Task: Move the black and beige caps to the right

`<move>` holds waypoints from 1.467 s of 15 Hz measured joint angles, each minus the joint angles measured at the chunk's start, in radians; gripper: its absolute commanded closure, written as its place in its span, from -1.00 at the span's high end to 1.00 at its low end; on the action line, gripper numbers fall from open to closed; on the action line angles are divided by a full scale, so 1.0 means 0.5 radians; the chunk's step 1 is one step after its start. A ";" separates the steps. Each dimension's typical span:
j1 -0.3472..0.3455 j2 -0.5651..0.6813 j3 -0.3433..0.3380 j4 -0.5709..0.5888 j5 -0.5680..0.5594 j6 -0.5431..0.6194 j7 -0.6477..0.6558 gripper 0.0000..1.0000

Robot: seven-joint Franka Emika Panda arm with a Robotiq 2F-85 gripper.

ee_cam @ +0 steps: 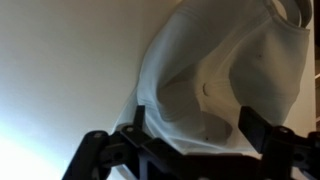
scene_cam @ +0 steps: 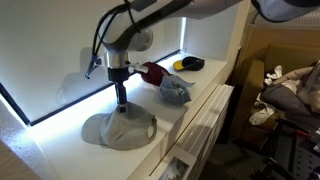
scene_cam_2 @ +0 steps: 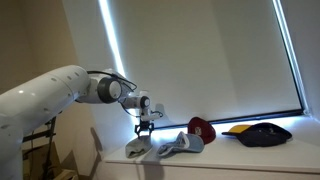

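We note the arm [scene_cam_2: 60, 90]: glossy white rounded links, grey bands at the joints. A black cable [scene_cam: 97, 45] loops beside the wrist. Gripper [scene_cam: 120, 103] all black; wrist view shows angular linkage fingers [ee_cam: 255, 130].

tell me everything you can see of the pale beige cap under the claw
The beige cap is pale beige-grey, soft-looking cloth. It lies floppy and slumped on the white ledge, crown up. In the wrist view its panel seams meet at a small top button. It sits at one end of the row of caps, with the blue-grey cap next along. The claw stands open right over its crown, a finger on either side. Whether it touches the cloth cannot be told.
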 measured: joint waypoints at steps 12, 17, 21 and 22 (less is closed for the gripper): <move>0.075 0.206 -0.023 0.197 -0.007 -0.101 0.043 -0.65; 0.099 0.176 -0.075 0.196 -0.093 -0.034 0.178 -1.00; 0.163 0.073 -0.178 0.183 -0.270 0.045 0.373 -0.98; 0.186 0.032 -0.211 0.168 -0.323 0.075 0.433 -0.98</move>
